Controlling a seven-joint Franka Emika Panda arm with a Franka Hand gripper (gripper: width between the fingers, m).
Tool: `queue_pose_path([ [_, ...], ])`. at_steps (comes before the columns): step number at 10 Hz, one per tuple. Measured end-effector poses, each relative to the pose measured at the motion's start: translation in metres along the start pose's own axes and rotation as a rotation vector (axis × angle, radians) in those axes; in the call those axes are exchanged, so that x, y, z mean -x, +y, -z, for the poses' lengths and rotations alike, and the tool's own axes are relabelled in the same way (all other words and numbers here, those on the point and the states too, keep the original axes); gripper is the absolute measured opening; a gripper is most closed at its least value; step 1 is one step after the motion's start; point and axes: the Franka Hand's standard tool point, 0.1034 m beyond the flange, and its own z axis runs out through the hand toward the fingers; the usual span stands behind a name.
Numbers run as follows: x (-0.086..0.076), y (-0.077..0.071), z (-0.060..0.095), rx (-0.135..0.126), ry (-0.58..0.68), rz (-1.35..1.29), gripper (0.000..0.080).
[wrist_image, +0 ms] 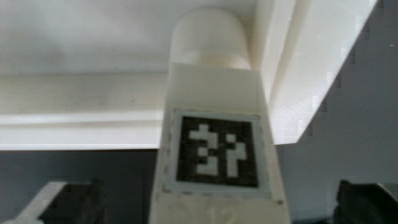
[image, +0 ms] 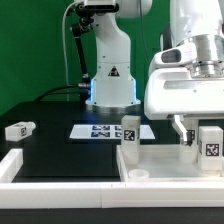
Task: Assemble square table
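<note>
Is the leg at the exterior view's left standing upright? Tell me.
No, that leg lies flat on its side.

Background stuff: black desk [image: 60,150] with the marker board [image: 100,130] lying flat near the middle, black tags facing up. A long white wall piece [image: 50,197] runs along the front edge and turns a corner at the exterior view's left. Plain green backdrop [image: 30,50] behind it all.

Backdrop: plain green wall [image: 35,50], lighting apparently even, though the view is coarse. Work surface: matte black table [image: 50,150]. The marker board [image: 100,130] lies flat mid-table. Long white wall pieces [image: 60,190] border the table's near edge.
</note>
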Motion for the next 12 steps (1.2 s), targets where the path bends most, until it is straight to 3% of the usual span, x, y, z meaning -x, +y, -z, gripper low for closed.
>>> queue_pose_path([
  [2, 0.001, 0.0, 0.0, -0.001, -0.008, -0.001, 0.0649],
  [3, 0.004, -0.004, 0.003, -0.025, -0.123, -0.016, 0.0649],
  [4, -0.005, -0.009, 0.014, -0.046, -0.189, -0.04, 0.0649],
  [6, -0.009, -0.011, 0.013, -0.06, -0.269, -0.065, 0.0649],
  [8, -0.001, -0.011, 0.009, -0.073, -0.393, -0.064, 0.0649],
  [11, -0.006, 0.01, 0.006, -0.06, -0.455, -0.053, 0.0649],
  [12, -0.006, 0.009, 0.006, -0.059, -0.456, -0.047, 0.0649],
])
